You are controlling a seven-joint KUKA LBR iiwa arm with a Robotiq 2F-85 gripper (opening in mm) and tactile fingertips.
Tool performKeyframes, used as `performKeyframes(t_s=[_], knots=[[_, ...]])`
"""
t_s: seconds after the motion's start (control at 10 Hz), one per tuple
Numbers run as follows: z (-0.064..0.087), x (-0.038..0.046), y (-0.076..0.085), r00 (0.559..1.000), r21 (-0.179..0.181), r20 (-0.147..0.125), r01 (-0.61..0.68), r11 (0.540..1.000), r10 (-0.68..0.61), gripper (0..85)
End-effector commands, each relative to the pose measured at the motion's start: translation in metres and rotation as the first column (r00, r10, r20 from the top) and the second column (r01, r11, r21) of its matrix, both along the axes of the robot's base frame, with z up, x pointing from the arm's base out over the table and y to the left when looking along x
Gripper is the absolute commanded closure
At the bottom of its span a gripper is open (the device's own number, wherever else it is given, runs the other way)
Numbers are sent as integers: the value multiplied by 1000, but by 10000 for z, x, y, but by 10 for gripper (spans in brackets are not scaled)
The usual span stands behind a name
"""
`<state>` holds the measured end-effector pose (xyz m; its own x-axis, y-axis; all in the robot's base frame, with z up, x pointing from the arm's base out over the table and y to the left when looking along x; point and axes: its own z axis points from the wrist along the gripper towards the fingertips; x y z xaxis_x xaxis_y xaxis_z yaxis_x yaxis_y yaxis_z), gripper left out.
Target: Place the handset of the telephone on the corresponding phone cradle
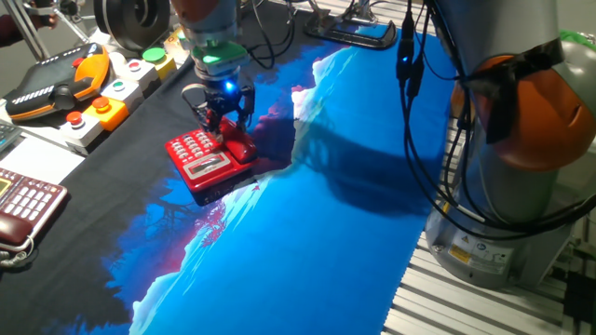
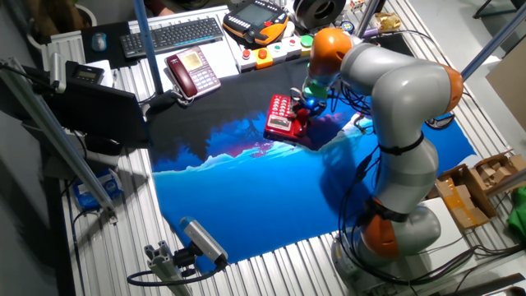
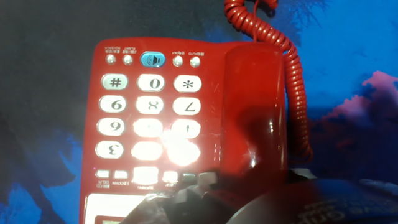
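The bright red telephone (image 1: 197, 156) stands on the dark part of the cloth, and its pale keypad fills the hand view (image 3: 149, 124). The red handset (image 3: 255, 106) lies along the phone cradle beside the keypad, with its coiled cord (image 3: 293, 74) trailing off the far end. It also shows in one fixed view (image 1: 240, 149) and in the other fixed view (image 2: 297, 123). My gripper (image 1: 226, 116) hangs straight down over the handset's end with its fingers spread on either side of it. The blurred fingertips (image 3: 186, 190) fill the bottom of the hand view and hide that end of the handset.
A dark maroon phone (image 1: 23, 205) lies at the table's left edge. An orange teach pendant (image 1: 56, 84) and a white button box (image 1: 112, 98) stand behind the red phone. A keyboard (image 2: 173, 34) is at the back. The blue cloth (image 1: 326, 214) spreads to the right, toward the arm's base (image 1: 521, 140).
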<state>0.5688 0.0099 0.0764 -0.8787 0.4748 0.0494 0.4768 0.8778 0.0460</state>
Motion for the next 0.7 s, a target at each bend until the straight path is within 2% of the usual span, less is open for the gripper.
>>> performKeyframes(t_s=[0.0, 0.3, 0.6], knots=[[0, 4, -9, 1000, -3, 3, -1, 1000, 1, 123], [26, -4, -28, 1000, -15, 5, -5, 1000, 5, 120], [176, -73, -84, 1000, -16, -13, -15, 1000, 15, 120]])
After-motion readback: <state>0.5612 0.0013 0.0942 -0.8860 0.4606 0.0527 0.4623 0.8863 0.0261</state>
